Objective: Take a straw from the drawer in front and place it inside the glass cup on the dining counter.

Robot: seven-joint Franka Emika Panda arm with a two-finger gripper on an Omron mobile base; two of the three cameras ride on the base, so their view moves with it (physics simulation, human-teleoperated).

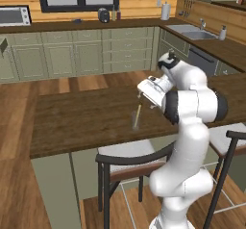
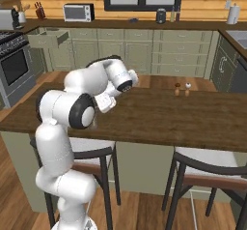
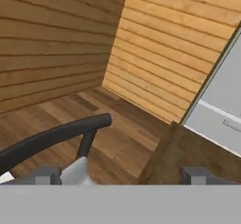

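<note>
My jaws are spread wide with nothing between them; in the hand view both tips sit far apart over floor and counter edge. My gripper (image 1: pixel 140 94) hangs just above the straw (image 1: pixel 138 116), which leans in the cup (image 1: pixel 135 120) on the counter (image 1: pixel 81 115), its top poking above the rim. So the placing looks done, I judge, and the step in hand is pulling away cleanly. To do that well I should lift straight up before swinging anywhere, so a finger doesn't clip the straw's top and tip the cup. I should keep the jaws apart until I am well clear.

Counting: one straw, one cup, one counter. Two stools (image 2: pixel 91 152) at the near side. Two shakers (image 2: pixel 182 89) farther along the top. One drawer (image 2: pixel 48 37) hangs open by the stove.
</note>
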